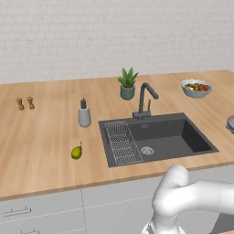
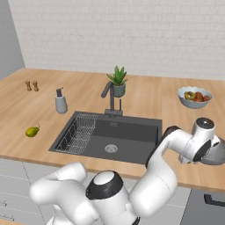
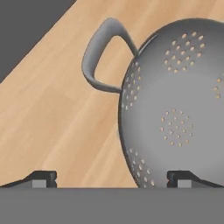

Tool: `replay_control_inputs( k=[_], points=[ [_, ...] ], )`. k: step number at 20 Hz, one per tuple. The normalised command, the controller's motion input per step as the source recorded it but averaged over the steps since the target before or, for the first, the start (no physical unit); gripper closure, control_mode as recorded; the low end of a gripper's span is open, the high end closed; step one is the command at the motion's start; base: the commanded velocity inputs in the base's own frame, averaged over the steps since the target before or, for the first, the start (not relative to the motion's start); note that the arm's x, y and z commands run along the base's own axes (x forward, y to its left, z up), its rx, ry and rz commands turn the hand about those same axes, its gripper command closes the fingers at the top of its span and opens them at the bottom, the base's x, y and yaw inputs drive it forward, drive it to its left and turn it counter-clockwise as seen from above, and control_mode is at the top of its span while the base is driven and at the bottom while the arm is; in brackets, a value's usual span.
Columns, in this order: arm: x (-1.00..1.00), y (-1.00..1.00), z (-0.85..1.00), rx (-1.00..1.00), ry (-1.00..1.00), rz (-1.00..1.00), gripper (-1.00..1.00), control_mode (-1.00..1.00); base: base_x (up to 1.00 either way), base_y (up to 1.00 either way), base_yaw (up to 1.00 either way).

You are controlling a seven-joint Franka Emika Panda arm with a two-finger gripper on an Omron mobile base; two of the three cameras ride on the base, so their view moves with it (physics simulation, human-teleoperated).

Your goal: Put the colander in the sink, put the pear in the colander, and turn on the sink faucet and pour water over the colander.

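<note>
The gripper [image 3: 111,178] was wide open and held nothing. The colander [image 3: 175,105] sat on the wooden counter [image 1: 41,137], its rim between the fingertips, its handle at 11 o'clock. The pear [image 1: 76,152] lay left of the sink [image 1: 155,137]. No writing showed.

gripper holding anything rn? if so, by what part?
Nothing is held. The gripper is open, close over the colander on the counter; one fingertip is over its wall, the other over bare wood near the handle.
</note>
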Motion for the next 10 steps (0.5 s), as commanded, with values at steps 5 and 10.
replay_control_inputs(
  k=[5,10],
  points=[
    [0.46,-0.35,0.00,0.00,0.00,0.08,-1.00,-1.00,0.00,0.00,0.00],
    [0.42,-0.33,-0.03,0.00,0.01,0.06,-1.00,-1.00,0.00,0.00,0.00]
  ],
)
